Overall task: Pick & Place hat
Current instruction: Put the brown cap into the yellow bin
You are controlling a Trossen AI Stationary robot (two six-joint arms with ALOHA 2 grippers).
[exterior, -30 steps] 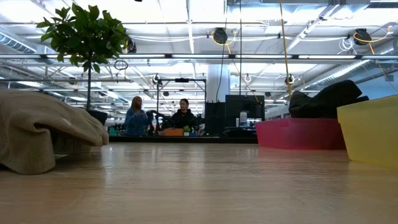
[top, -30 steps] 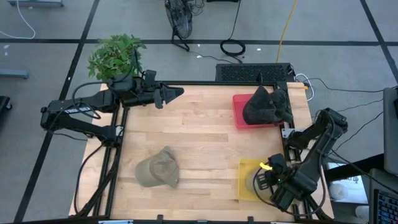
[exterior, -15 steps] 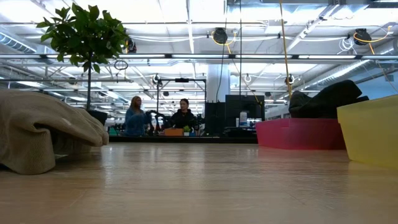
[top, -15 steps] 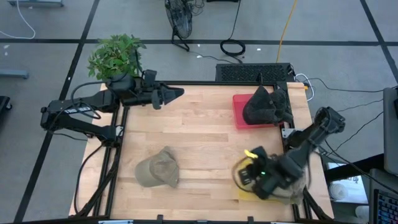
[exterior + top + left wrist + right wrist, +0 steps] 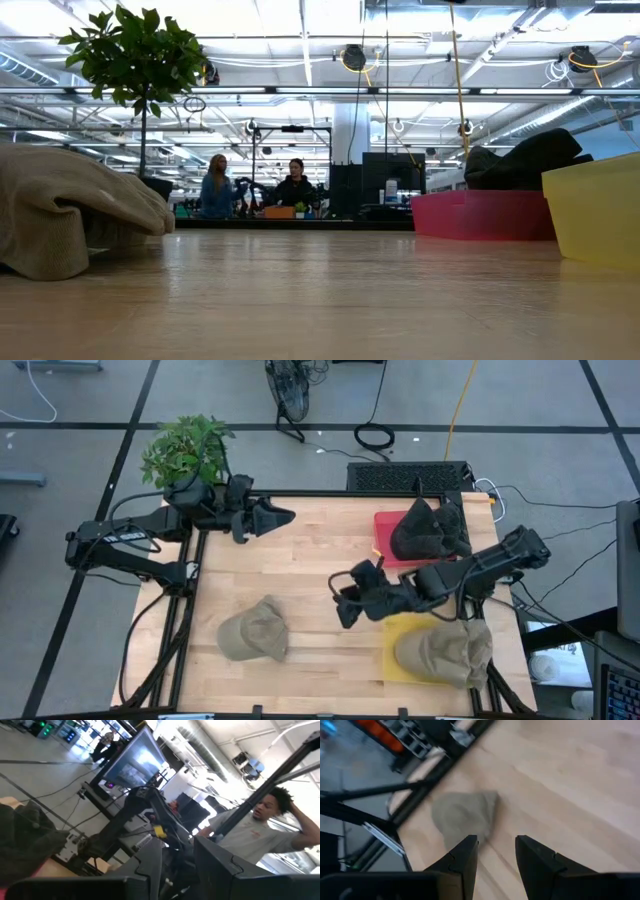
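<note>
A khaki hat lies crown up on the wooden table at the near left; it also shows in the low view and the right wrist view. A second khaki hat lies in the yellow bin at the near right. My right gripper hangs open above the table's middle, between the two hats, with nothing between its fingers. My left gripper waits open at the far left, raised above the table.
A red bin at the far right holds dark hats. A potted plant stands behind the far left corner. People stand in the room beyond the table. Bare wood lies between the khaki hat and the bins.
My right gripper has swung up from over the yellow bin toward the table's middle, turning and tipping up as it went. The khaki hat in the bin, covered by the gripper before, now shows in full. The hat at the near left has stayed put.
</note>
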